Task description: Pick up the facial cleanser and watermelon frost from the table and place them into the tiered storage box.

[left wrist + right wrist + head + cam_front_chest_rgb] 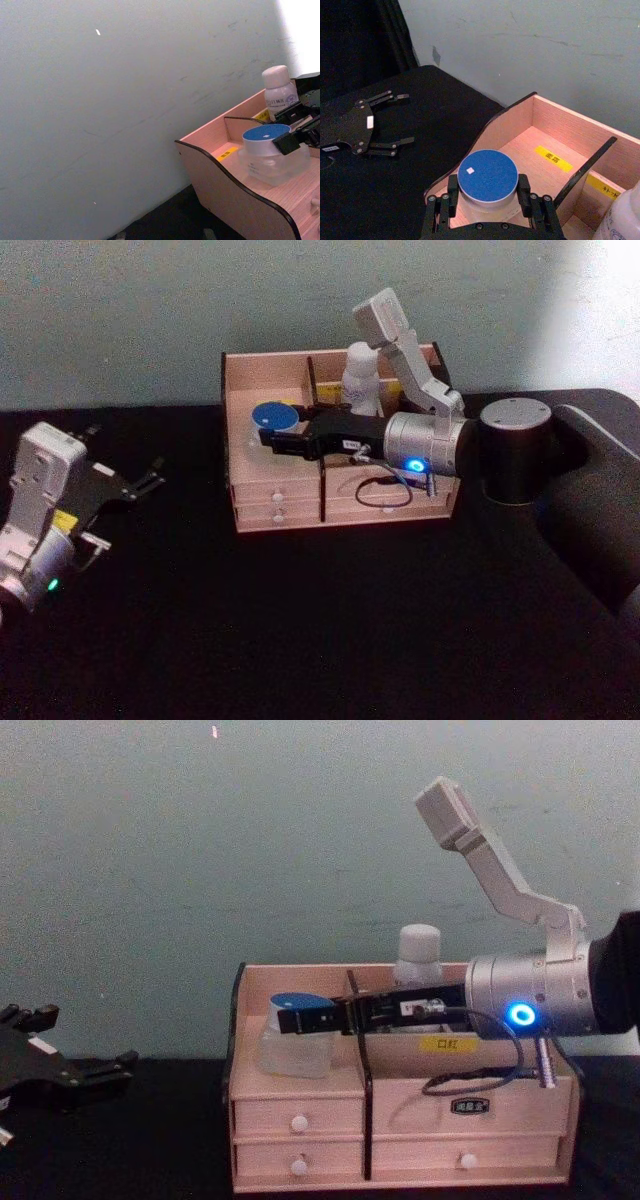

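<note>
The tiered storage box (pixel 400 509) stands at the middle back of the black table. In its left compartment rests a clear jar with a blue lid (pixel 273 417), which I take for the watermelon frost (pixel 487 177). My right gripper (pixel 488 184) reaches in from the right, its fingers (pixel 523 189) pressed on both sides of the lid. A small white capped bottle (pixel 360 380), apparently the facial cleanser (pixel 418 955), stands upright in the back compartment just right of the dark divider. My left gripper (pixel 150 478) hovers open and empty over the table at the left.
Two rows of white-knobbed drawers (pixel 298 1123) face me at the box's front. A dark divider (pixel 320 475) separates the compartments. A pale wall (pixel 200 870) rises right behind the box. Bare black table (pixel 300 640) spreads in front and to the left.
</note>
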Controlling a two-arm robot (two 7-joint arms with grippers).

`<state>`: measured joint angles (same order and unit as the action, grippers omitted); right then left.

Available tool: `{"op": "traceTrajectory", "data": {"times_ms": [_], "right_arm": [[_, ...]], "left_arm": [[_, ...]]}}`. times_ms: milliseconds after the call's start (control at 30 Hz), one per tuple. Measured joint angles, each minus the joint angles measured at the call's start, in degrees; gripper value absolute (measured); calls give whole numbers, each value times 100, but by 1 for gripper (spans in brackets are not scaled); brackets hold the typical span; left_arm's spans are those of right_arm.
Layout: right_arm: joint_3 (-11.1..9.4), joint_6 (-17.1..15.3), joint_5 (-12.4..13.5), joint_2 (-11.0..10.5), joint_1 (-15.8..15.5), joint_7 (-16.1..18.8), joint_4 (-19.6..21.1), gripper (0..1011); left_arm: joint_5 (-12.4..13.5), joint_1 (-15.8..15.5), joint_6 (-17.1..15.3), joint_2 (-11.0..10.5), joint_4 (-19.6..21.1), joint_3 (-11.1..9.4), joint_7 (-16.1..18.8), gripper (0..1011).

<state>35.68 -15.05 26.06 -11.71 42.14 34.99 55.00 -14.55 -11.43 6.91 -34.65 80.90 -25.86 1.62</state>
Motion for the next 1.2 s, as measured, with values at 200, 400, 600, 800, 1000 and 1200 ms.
{"op": "traceTrajectory", "data": {"times_ms": [200, 400, 600, 800, 1000, 1200], "right_arm": [[3, -1, 1, -3, 0, 0, 1, 712], [6, -4, 1, -4, 0, 1, 3, 712], [9, -4, 0, -7, 0, 3, 6, 711], [13, -4, 0, -8, -2, 7, 8, 796], [13, -5, -1, -11, -4, 7, 11, 960], [13, -5, -3, -11, -4, 6, 12, 1002]], "left_arm": [[0, 0, 0, 0, 0, 0, 0, 1001], [0, 0, 0, 0, 0, 0, 0, 1001], [0, 0, 0, 0, 0, 0, 0, 1001], [0, 0, 0, 0, 0, 0, 0, 1001], [0, 0, 0, 0, 0, 0, 0, 1001], [0, 0, 0, 0, 0, 0, 0, 1001]]}}
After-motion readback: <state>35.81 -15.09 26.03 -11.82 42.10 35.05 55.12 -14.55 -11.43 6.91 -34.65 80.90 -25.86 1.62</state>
